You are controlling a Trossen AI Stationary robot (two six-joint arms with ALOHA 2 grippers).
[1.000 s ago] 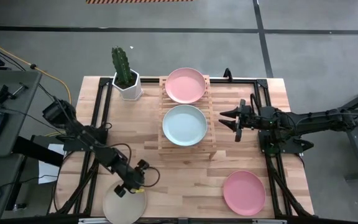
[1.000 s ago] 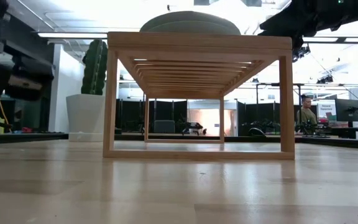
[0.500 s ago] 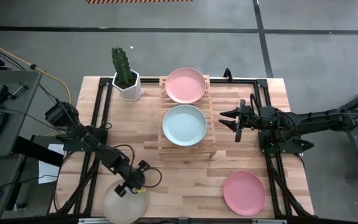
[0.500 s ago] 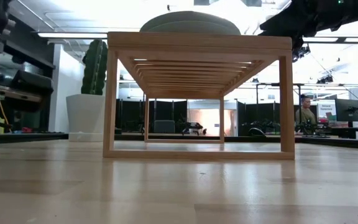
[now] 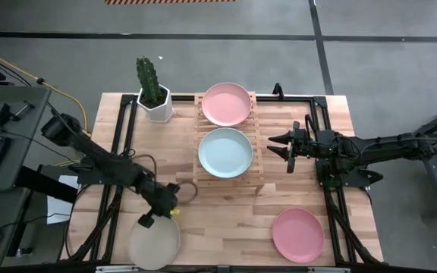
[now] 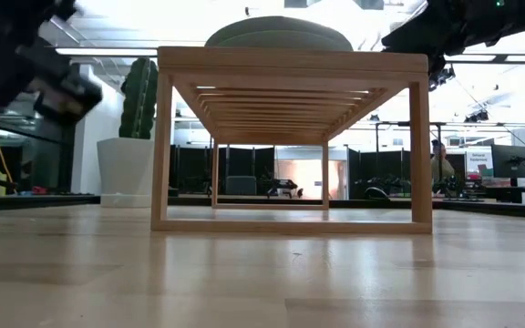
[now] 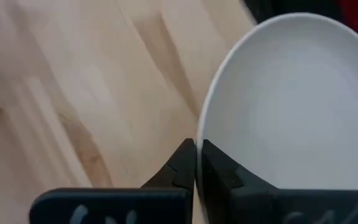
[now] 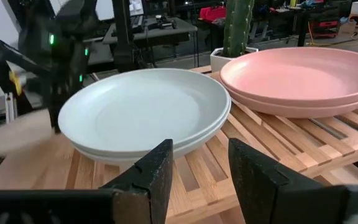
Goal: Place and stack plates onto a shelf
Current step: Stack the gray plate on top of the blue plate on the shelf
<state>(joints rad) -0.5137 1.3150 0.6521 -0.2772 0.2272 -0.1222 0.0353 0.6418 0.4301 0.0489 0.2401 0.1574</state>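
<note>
My left end effector [image 5: 152, 214] is near the front edge of the tabletop [image 5: 226, 212], and its two fingers [image 7: 180, 167] are pinched on the rim of the beige plate [image 5: 154, 241]. My left wrist view shows that rim caught between the fingers, with the wood just beside it. The beige plate sits at the front left, and part of it hangs past the edge. My right end effector [image 5: 275, 144] waits just beside the right side of the shelf [image 5: 258, 171], with its fingers spread apart and nothing in them. The shelf is in the middle of the tabletop. On it are two small piles of plates. The mint green plates [image 5: 224, 152] are on the front half, one on top of the other. The pink plates [image 5: 227, 104] are on the back half, also one on top of the other, as my right wrist view shows. One more pink plate [image 5: 297, 234] lies flat on the wood at the front right, well apart from the shelf. A white pot with a cactus [image 5: 155, 97] stands at the back left, near the shelf's back corner. In the low view the shelf stands on its legs and a plate pile shows over its top.
</note>
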